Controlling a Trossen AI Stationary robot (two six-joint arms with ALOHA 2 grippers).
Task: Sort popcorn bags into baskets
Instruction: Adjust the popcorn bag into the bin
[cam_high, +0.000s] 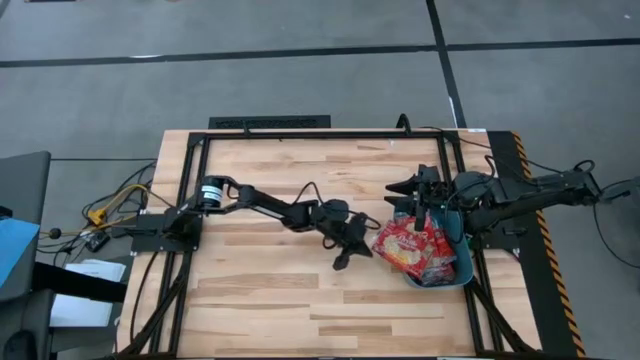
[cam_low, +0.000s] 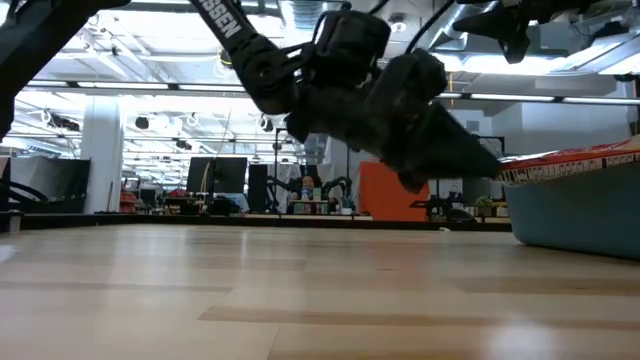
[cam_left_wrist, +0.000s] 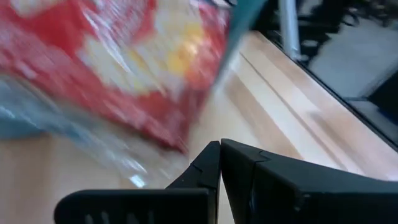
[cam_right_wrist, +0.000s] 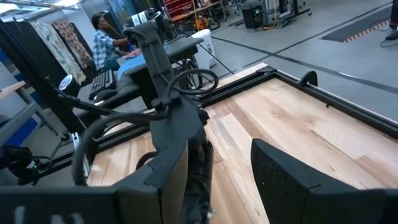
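Observation:
A teal basket (cam_high: 462, 268) stands at the table's right side. Several red popcorn bags (cam_high: 412, 246) are heaped in it, and one bag (cam_left_wrist: 124, 62) hangs out over its rim (cam_left_wrist: 245, 18) on the left. My left gripper (cam_high: 362, 246) is shut. It reaches across the table's middle, low over the wood, with its tips (cam_left_wrist: 219, 148) just short of that overhanging bag (cam_low: 590, 160). My right gripper (cam_right_wrist: 217, 180) hovers open above the basket's far end (cam_high: 425, 200), with nothing between its fingers.
A black frame rail (cam_high: 300, 133) runs around the tabletop, close to the basket's right side. Bare wood (cam_high: 260, 290) lies at the table's left and near parts. Beyond the table a person (cam_right_wrist: 109, 37) sits at a desk.

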